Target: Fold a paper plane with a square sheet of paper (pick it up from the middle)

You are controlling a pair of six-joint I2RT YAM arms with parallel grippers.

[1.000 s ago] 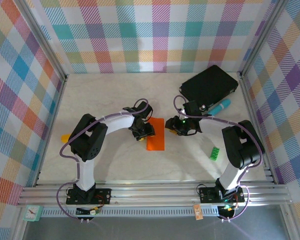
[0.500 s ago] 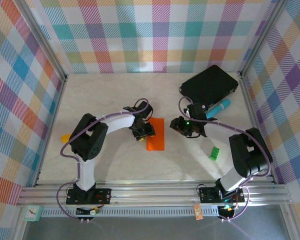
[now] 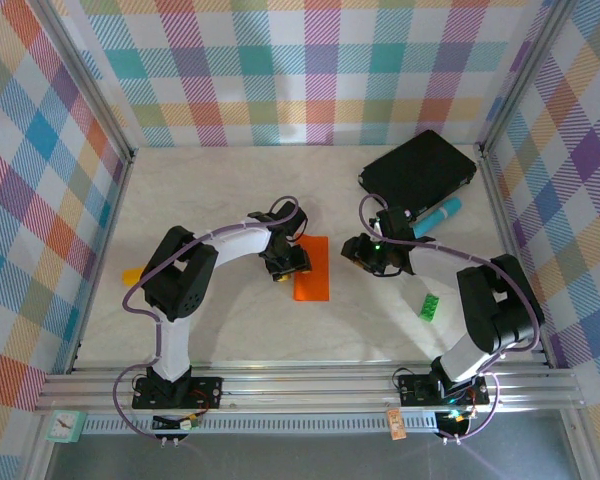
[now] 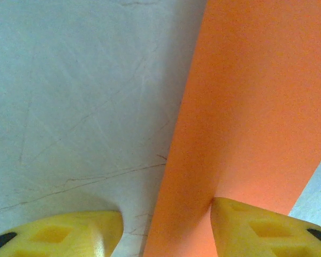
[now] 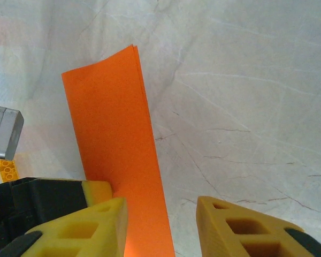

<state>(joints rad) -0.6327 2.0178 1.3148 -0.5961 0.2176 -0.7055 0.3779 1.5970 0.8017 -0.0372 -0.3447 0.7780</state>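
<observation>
In the middle of the tabletop (image 3: 220,200) the square sheet of paper (image 3: 312,268) lies flat, already doubled over into a narrow strip. The right wrist view shows two layers at its far corner. So my read is that the first half-fold is in, and this is either crease-setting or lining up the next fold. No plane shape yet.

The left fingers (image 4: 257,227) stand moderately apart and grip nothing. One pad sits on the orange and the other on bare tabletop, straddling one long edge of the paper. Looks like a hold-down to me, pinning the strip so it doesn't skate around on that smooth surface, though I can't tell how hard it's pressing.

The right fingers (image 5: 241,230) are parted a bit narrower and are empty too. They sit at the opposite long edge — in their own wrist view that edge runs down between them. From the top camera I can't say whether they touch the paper. My guess is they're lined up to catch that edge for the next fold.

The black pad (image 3: 418,168) and green block (image 3: 430,307) sit well apart to the right, out of the way.
</observation>
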